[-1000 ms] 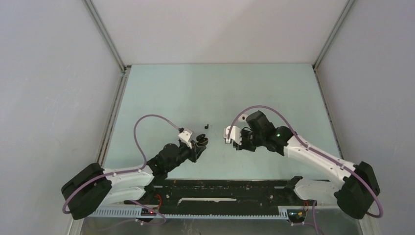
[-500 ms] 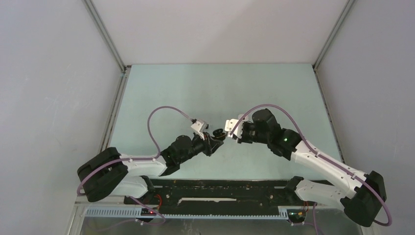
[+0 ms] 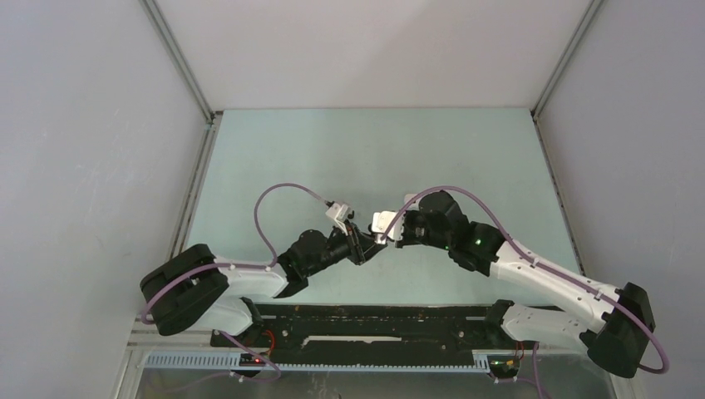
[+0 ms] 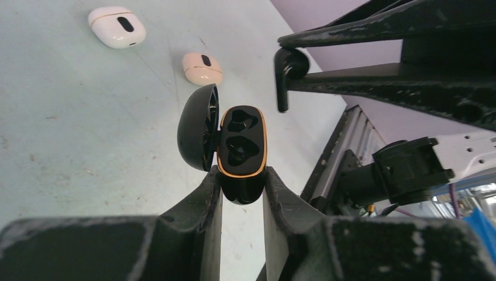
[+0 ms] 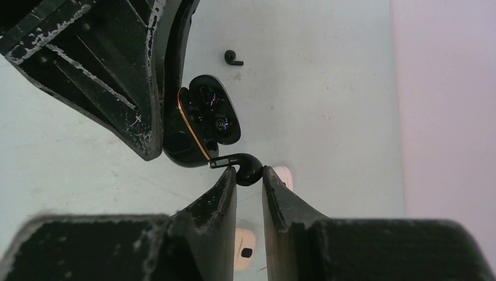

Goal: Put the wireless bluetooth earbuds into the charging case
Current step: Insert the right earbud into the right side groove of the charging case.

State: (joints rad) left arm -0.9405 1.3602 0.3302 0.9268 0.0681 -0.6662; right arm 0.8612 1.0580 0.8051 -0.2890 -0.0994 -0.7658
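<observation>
Up close, two claws face each other over the worktop (image 4: 88, 129).
Left claw (image 4: 241, 181) clamps the black charging case (image 4: 241, 149), lid swung open; right claw (image 5: 250, 178) pinches a black earbud (image 5: 248, 167), stem tip at the case's orange rim. A second black earbud (image 5: 233, 57) lies on the worktop beyond.

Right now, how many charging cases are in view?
3: black case, open, in the left hand; beige case on the table beyond it; white case farther out.
</observation>
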